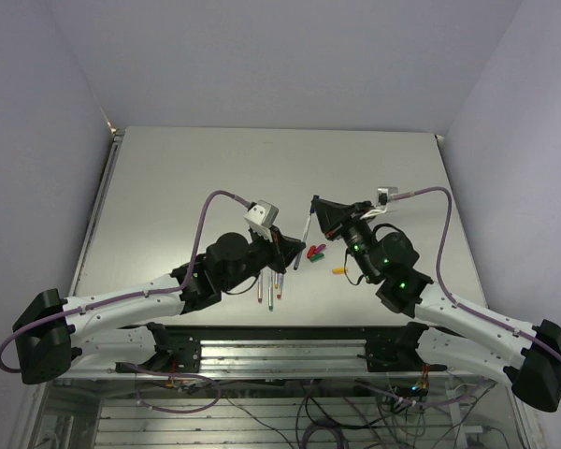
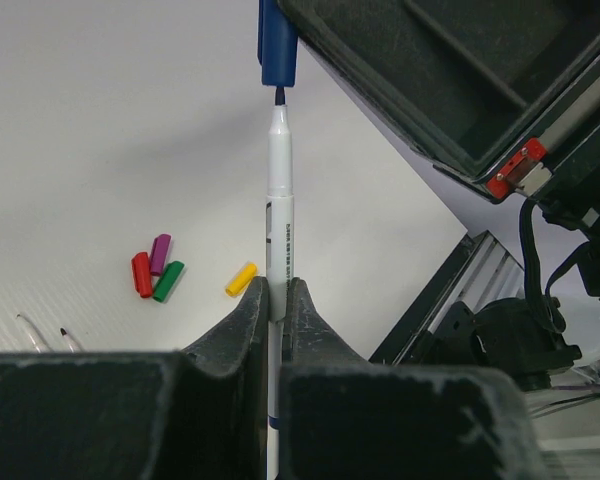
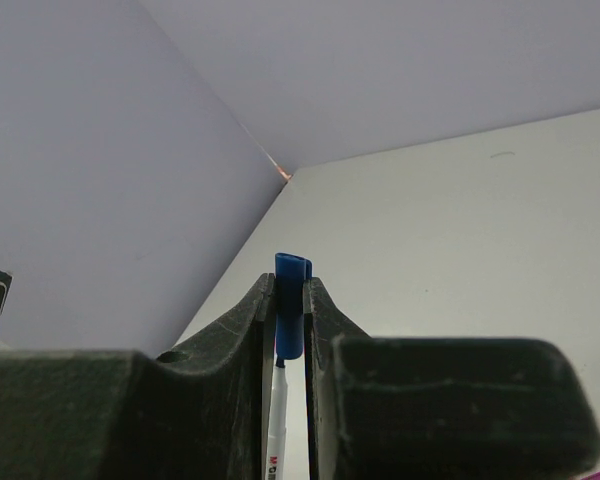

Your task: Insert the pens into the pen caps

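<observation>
My left gripper (image 2: 278, 287) is shut on a white pen (image 2: 280, 200), which it holds upright above the table. The pen's dark tip meets the open mouth of a dark blue pen cap (image 2: 278, 50). That blue cap (image 3: 290, 300) is pinched in my right gripper (image 3: 290, 285), which is shut on it, and the pen (image 3: 276, 420) rises into it from below. In the top view, the two grippers meet over the table's middle, left (image 1: 290, 251) and right (image 1: 316, 208). Red (image 2: 141, 275), magenta (image 2: 160, 254), green (image 2: 168, 281) and yellow (image 2: 241, 278) caps lie on the table.
Several loose pens (image 1: 269, 285) lie on the table under the left gripper, and two of their tips (image 2: 40, 338) show in the left wrist view. The table's near edge and metal frame (image 1: 280, 351) run below the arms. Walls close in the back and sides.
</observation>
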